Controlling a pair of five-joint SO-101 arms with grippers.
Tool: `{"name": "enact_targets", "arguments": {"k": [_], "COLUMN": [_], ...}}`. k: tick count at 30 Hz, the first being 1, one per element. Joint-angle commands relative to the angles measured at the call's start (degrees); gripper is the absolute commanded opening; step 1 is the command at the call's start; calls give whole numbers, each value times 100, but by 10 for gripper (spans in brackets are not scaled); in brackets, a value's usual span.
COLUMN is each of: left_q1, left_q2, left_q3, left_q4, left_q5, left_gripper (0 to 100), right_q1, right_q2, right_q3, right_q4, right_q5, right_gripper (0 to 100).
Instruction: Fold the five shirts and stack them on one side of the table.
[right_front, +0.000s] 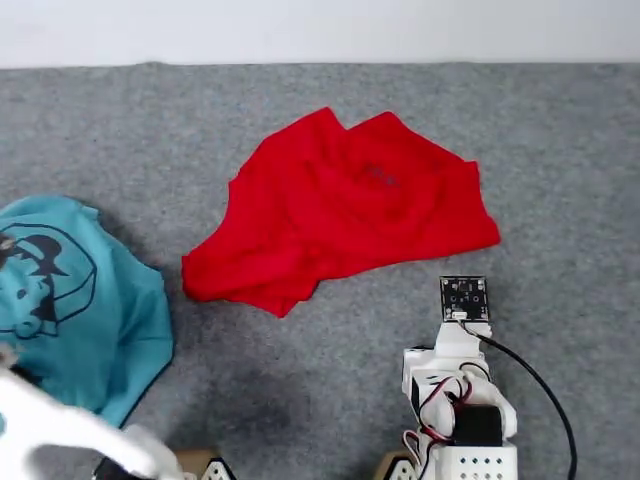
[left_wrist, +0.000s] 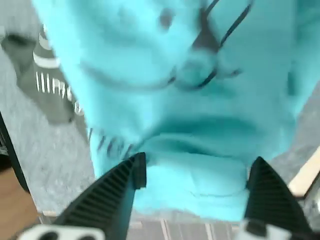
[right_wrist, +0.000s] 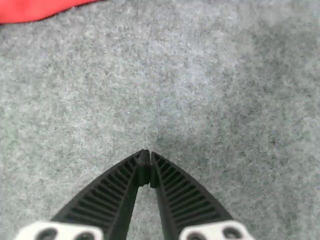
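Observation:
A red shirt (right_front: 335, 205) lies crumpled in the middle of the grey table, and its edge (right_wrist: 35, 9) shows in the right wrist view. A teal shirt (right_front: 70, 300) with a dark print lies at the left edge. In the left wrist view my left gripper (left_wrist: 195, 172) is open well above the teal shirt (left_wrist: 190, 100), its fingers not yet around any cloth. My right gripper (right_wrist: 147, 159) is shut and empty over bare grey felt, near the front of the table below the red shirt. The right arm (right_front: 458, 400) stands at the front right.
The grey felt table cover (right_front: 330, 380) is bare between the two shirts and along the front. A grey garment with white print (left_wrist: 52, 85) lies beside the teal shirt in the left wrist view. A blurred white arm part (right_front: 60, 430) crosses the front left corner.

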Motion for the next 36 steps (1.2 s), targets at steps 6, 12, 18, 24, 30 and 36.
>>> {"name": "enact_targets", "arguments": {"k": [6,12,18,24,30,36], "left_q1": [1363,1407,1451,1714,2857,4624], "left_q2": [-765,-448,-343,-334,-229,510], "left_q3": [75,-127,-927,-2545,-2659,-1455], "left_q4": [123,-905,-2321,-2673,-2251,-1538], "left_q5": [914,2207,4149,5521,5653,5653], "left_gripper": [323,323,323,323,321,319], "right_q1": [4,4,4,4,4,4], "right_q2": [-40,-40,-40,-40,-40,-40], "right_q3": [88,88,88,88,88,88], "right_q4": [22,22,22,22,22,22], "right_q5": [53,53,53,53,53,53], "right_gripper": [9,9,9,9,9,9]}}
